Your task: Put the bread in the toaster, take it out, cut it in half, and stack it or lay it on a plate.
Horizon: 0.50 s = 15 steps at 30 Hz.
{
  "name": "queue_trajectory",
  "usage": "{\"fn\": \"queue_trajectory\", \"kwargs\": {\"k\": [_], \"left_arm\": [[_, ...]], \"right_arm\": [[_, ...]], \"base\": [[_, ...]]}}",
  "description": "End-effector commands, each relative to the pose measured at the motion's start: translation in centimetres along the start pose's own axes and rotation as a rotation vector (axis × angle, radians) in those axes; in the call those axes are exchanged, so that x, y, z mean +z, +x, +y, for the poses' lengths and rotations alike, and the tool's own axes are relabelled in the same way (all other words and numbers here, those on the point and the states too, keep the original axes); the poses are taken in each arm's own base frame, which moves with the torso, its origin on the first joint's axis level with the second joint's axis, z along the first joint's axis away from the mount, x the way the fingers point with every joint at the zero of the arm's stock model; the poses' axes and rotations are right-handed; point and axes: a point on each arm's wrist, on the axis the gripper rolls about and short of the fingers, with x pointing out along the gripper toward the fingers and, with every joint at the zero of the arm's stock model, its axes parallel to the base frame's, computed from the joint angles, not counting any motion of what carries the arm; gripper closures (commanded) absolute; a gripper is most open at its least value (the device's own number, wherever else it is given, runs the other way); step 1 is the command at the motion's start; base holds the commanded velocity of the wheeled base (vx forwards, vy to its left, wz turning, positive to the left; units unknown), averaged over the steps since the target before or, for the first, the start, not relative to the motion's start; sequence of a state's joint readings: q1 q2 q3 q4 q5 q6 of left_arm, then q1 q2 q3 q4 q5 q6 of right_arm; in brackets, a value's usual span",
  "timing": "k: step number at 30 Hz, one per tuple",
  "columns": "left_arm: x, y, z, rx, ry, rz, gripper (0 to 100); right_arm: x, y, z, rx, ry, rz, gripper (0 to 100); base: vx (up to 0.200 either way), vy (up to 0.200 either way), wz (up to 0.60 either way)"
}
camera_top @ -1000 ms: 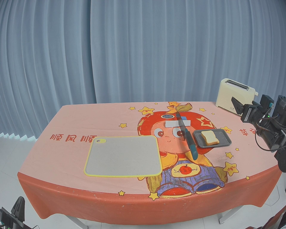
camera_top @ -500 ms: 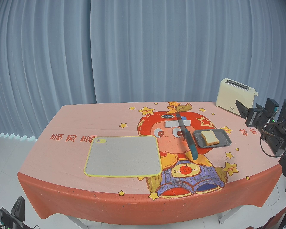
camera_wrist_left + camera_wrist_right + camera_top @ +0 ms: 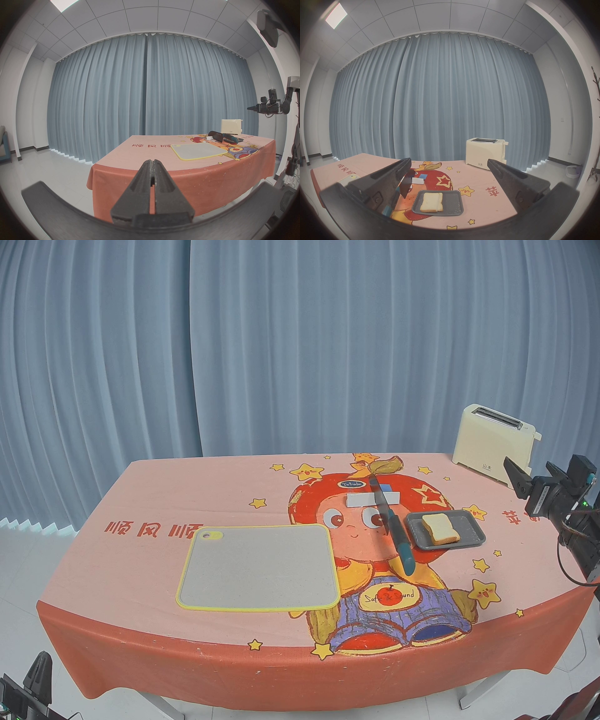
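On the desk [image 3: 156, 490] the bread [image 3: 440, 528] lies flat on its plate [image 3: 473, 525], so we'd tip our spread right claw [image 3: 448, 162] onto an edge.

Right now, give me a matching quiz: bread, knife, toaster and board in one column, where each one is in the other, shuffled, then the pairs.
1 bread
2 knife
3 toaster
4 board

A far right corner of the table
B on the grey tray
C bare, left of the knife
D between board and tray

Pairs: 1-B, 2-D, 3-A, 4-C
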<state>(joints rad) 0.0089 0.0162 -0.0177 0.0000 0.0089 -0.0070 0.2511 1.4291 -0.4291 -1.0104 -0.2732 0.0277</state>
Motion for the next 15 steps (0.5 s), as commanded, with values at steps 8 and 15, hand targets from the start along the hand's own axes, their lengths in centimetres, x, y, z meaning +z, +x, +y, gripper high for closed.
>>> {"fn": "queue_trajectory", "kwargs": {"k": [8,15], "left_arm": [[-0.5,0.0,0.0,0.001,0.001,0.001,100],[-0.5,0.0,0.0,0.001,0.001,0.001,100]], "right_arm": [[0.0,-0.5,-0.1,0.002,-0.003,-0.005,0],[0.4,-1.1,-0.2,0.026,0.003,-0.02,0]], "base": [[0.0,0.0,0.0],[0.0,0.0,0.0]]}}
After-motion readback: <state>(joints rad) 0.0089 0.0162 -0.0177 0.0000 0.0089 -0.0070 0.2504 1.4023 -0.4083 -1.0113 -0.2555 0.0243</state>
